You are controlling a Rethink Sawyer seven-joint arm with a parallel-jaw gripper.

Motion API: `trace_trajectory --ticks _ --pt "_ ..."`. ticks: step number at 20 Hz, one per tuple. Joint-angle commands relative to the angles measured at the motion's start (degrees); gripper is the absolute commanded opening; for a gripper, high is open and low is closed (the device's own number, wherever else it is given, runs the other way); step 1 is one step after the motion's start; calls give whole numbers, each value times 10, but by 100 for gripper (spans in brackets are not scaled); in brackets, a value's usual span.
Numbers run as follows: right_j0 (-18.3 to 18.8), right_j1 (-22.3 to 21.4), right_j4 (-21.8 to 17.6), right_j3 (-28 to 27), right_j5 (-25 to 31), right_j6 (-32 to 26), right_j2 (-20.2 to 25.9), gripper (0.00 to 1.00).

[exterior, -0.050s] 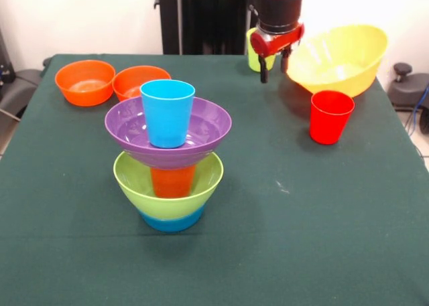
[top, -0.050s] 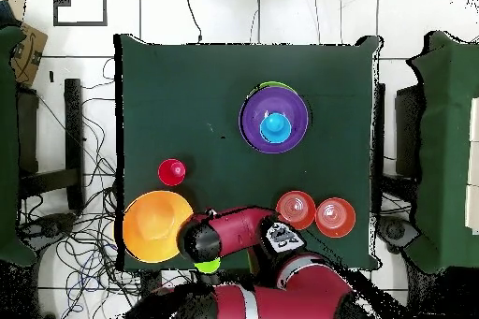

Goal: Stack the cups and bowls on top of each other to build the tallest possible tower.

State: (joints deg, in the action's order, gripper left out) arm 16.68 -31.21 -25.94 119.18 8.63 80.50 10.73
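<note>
the gripper (exterior, -0.050s: 273, 67) hangs at top centre with fingers slightly apart, holding nothing, in front of the yellow-green cup (exterior, -0.050s: 253, 51) and beside the tilted yellow bowl (exterior, -0.050s: 342, 57). the tower (exterior, -0.050s: 169, 160) stands centre-left, light blue cup (exterior, -0.050s: 167, 112) topmost.

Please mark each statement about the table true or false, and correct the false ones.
1. The light blue cup stands in the purple bowl. True.
2. The red cup is part of the tower. False: it stands alone on the table.
3. The two orange bowls sit side by side. True.
4. The claw holds the yellow bowl. False: it hangs beside it, empty.
</note>
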Motion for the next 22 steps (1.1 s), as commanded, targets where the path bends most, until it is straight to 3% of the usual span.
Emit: trace_trajectory --ticks 1,13,22 --pt "-23 44 -27 -41 -57 80 -12 100" --pt "-29 11 -24 -36 -68 72 -19 100" --pt "-17 -28 -15 -15 -53 70 4 100"
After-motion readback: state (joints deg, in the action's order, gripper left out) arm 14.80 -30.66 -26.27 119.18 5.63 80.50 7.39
